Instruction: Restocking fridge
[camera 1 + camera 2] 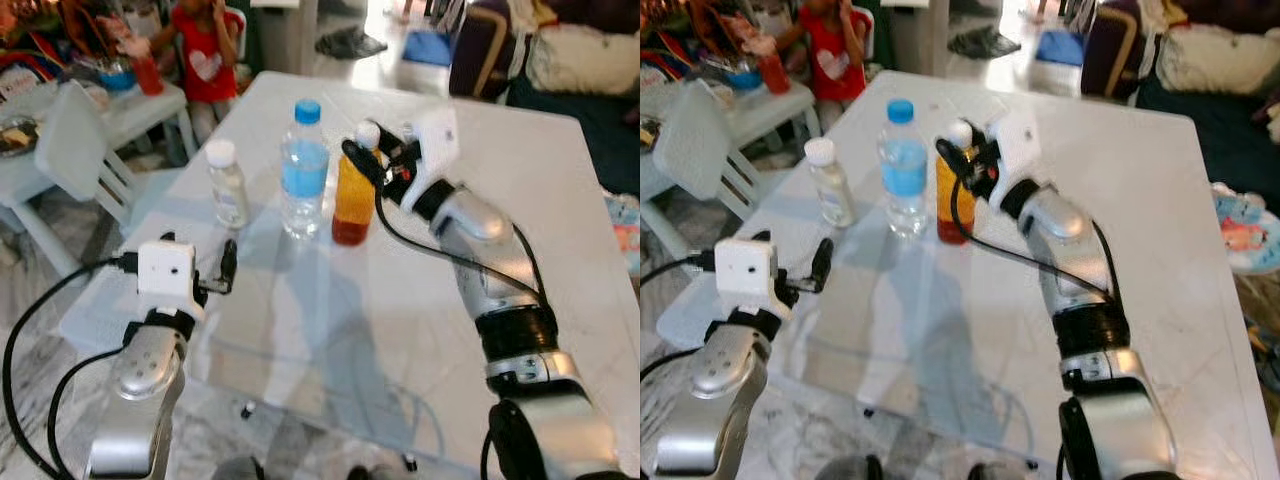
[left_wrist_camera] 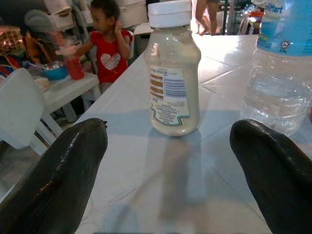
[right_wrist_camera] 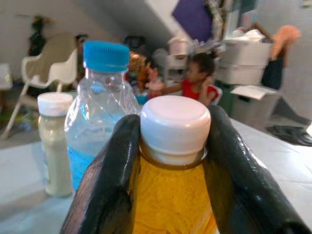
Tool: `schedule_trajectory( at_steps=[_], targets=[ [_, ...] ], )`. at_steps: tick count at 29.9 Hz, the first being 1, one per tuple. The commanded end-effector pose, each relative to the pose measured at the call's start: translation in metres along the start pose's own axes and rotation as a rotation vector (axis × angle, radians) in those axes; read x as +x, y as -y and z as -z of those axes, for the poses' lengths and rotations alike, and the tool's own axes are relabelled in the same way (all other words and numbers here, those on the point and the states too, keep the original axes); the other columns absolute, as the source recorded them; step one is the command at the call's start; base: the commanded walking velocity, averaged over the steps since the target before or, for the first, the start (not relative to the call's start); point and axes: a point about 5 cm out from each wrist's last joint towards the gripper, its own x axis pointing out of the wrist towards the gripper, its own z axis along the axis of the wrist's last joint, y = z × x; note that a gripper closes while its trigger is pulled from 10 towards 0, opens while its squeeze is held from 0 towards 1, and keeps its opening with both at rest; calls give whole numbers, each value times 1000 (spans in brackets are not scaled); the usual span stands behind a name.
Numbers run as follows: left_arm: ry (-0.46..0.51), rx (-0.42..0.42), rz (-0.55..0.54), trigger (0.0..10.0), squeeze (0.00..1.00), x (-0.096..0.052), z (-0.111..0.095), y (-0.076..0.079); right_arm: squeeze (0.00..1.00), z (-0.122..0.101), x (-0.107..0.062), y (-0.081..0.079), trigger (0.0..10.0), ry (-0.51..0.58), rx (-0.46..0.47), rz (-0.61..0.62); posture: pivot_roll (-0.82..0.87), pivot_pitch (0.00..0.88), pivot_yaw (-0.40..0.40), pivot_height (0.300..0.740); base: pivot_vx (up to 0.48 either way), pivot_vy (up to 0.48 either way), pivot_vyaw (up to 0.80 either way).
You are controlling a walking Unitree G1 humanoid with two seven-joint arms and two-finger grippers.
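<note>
Where the white marble-patterned table [image 1: 330, 330] meets its near edge, the left gripper [image 1: 228, 268] hovers low over the tabletop, its two black fingers [image 2: 63, 170] spread wide apart and holding nothing. Seen from the left wrist, these fingers frame a small bottle of pale creamy liquid [image 2: 171, 73] with a white cap, standing upright a little way ahead of them and not touched by either one.

Farther along the table stand three bottles in a row. The creamy bottle [image 1: 227, 185] is at the robot's left. Just beside it, in the middle, stands a clear water bottle [image 1: 304, 170] with a blue cap and blue label. At the right, close beside the water bottle, stands an orange juice bottle [image 1: 354, 190] with a white cap.

The right gripper [image 1: 365, 150] reaches across from the right and pinches the orange juice bottle at its neck. In the right wrist view both black fingers [image 3: 109, 180] press against the bottle's shoulders, directly under the white cap [image 3: 175, 127]. The bottle stands upright with its base on the table.

Beyond the table's far left corner, a child in a red shirt [image 1: 205, 50] sits at a small white table [image 1: 120, 110], with a white chair [image 1: 70, 145] nearby.
</note>
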Motion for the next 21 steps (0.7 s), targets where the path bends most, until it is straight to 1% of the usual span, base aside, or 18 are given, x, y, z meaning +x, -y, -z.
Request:
schedule_trajectory(
  at_steps=[1, 3, 4, 5, 6, 7, 8, 12, 14, 16, 17, 21],
  targets=[
    [-26, -10, -15, 10000, 0, 0, 5, -1, 0, 8, -11, -16, 0, -9, 74, 3, 117, 89, -17, 740, 0, 0, 0],
    [-26, -18, -16, 10000, 0, 0, 5, -1, 0, 7, -16, -24, 0, 9, 88, 4, 109, 86, -18, 740, 0, 0, 0],
    [-28, -17, -12, 10000, 0, 1, 6, 0, 0, 7, -19, -27, 980, 19, 102, 22, 105, 85, -18, 740, 0, 0, 0],
    [-28, -15, -9, 10000, 0, 1, 6, 1, 0, 7, -20, -29, 980, 25, 112, 36, 105, 85, -18, 740, 0, 0, 0],
    [-29, -14, -6, 10000, 0, 2, 6, 1, 0, 7, -22, -31, 2980, 30, 116, 50, 102, 83, -18, 740, 0, 0, 0],
    [-30, -15, -5, 10000, 0, 2, 6, 2, 0, 6, -24, -32, 7059, 31, 115, 61, 102, 83, -18, 740, -255, 0, 0],
    [-31, -16, -5, 10000, 0, 3, 6, 3, 0, 5, -27, -33, 10000, 35, 106, 85, 94, 80, -16, 740, -262, 0, 0],
    [-29, -19, -3, 10000, 0, 6, 6, 4, 0, 4, -35, -33, 10000, 39, 117, 178, 86, 76, -16, 740, -299, 0, 0],
    [-28, -20, -3, 10000, 0, 6, 6, 4, 0, 4, -36, -33, 10000, 39, 114, 187, 86, 76, -16, 740, -334, 0, 0],
    [-26, -20, -3, 10000, 0, 7, 5, 5, 0, 8, -39, -33, 10000, 9, 117, 220, 85, 74, -17, 740, -334, 0, 0],
    [-25, -20, -5, 10000, 0, 7, 5, 5, 0, 9, -40, -33, 10000, 2, 130, 226, 84, 74, -18, 740, -334, 0, 0],
    [-24, -21, -7, 10000, 0, 7, 5, 5, 0, 12, -43, -32, 10000, -20, 132, 244, 81, 72, -22, 740, -334, 0, 0]
  ],
)
